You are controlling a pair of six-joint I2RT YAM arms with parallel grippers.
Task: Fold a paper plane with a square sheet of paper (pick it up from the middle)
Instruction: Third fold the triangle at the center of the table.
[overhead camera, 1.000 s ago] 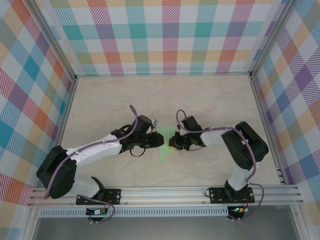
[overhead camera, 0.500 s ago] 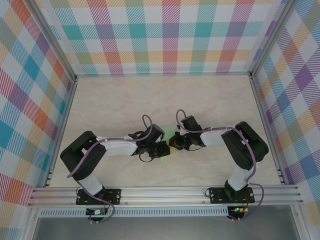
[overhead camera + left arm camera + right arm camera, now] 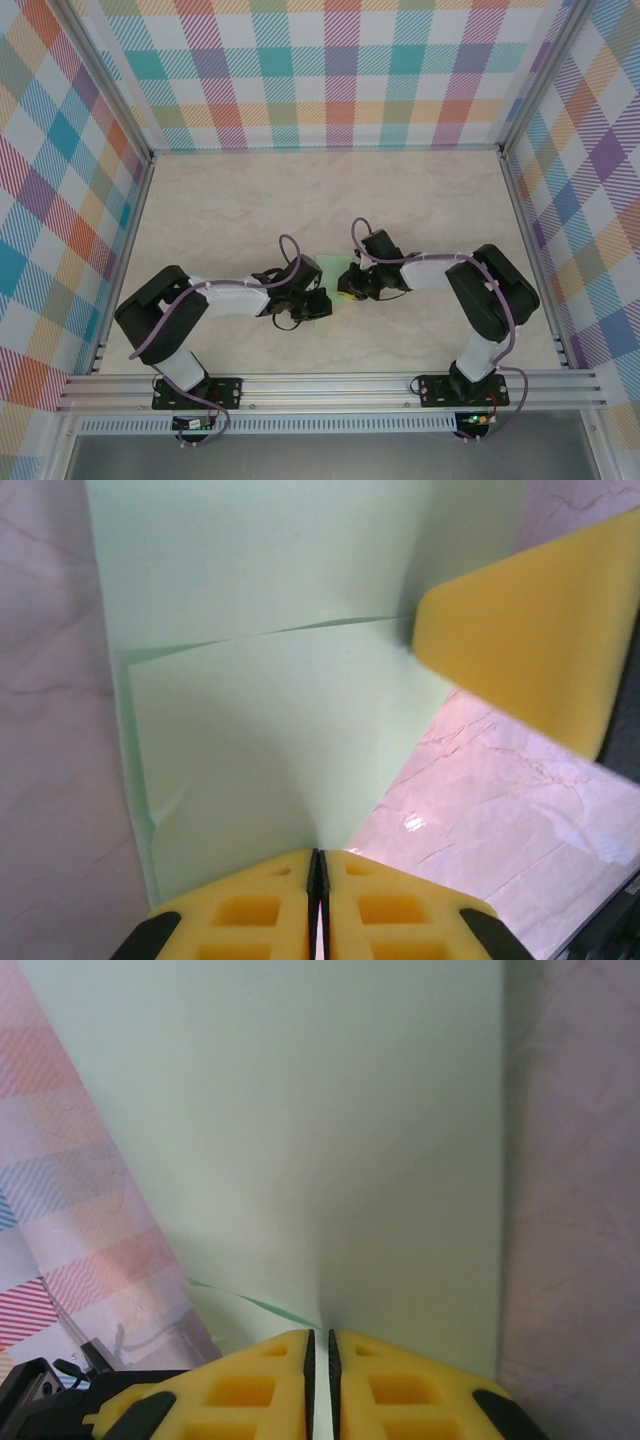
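The top camera sits high above and behind the arm bases (image 3: 195,390) and faces down on the whole table (image 3: 420,200) from afar. Each wrist camera rides just behind its own tool and looks forward along the jaws. The left gripper (image 3: 317,858) and the right gripper (image 3: 320,1338) each sit at the bottom edge of their view, with the green paper (image 3: 260,720) very close ahead. All three views share that paper between the two tool tips.
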